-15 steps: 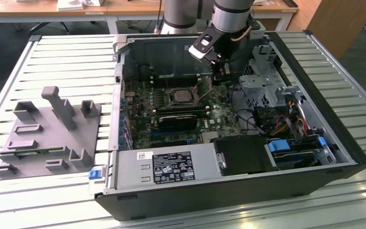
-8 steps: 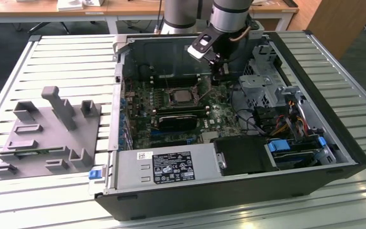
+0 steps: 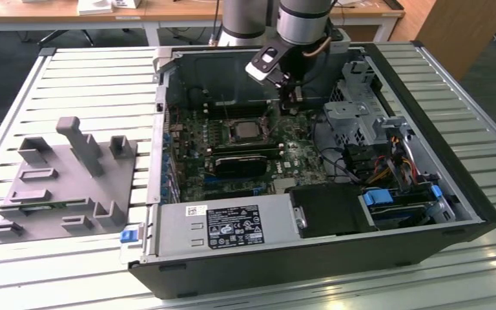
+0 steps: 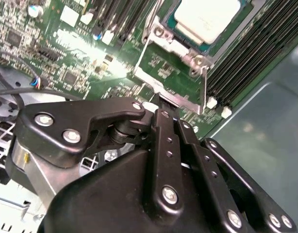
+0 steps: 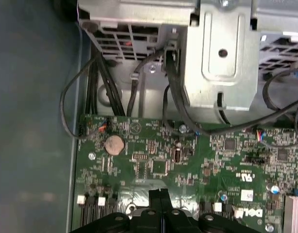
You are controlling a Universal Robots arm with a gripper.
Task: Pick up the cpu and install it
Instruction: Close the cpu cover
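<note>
End effector (image 5: 160,193): in both wrist views the two black fingers are pressed flat together with nothing between them, so closed and empty. It hangs low inside the open computer case (image 3: 317,255), tips pointing down, close above the green motherboard (image 5: 154,160).

The cpu (image 4: 207,17) has a silvery top and a green border. It lies flat in the metal socket frame (image 4: 185,65) and looks seated, not loose. In the second wrist view the fingertips sit just past the frame's outer edge, near the chip but off it. I cannot tell whether they touch the frame.

The relation that matters: in the exterior view the end effector (image 3: 294,103) stands to the exterior view's right of the cpu (image 3: 246,131) and a little farther back. The chip therefore lies toward the exterior view's left and nearer the camera. It is square, so it has no long axis to line up with.

Further out, a grey tray (image 3: 59,184) sits on the slatted tabletop (image 3: 75,84), outside the case and well apart from the arm.
</note>
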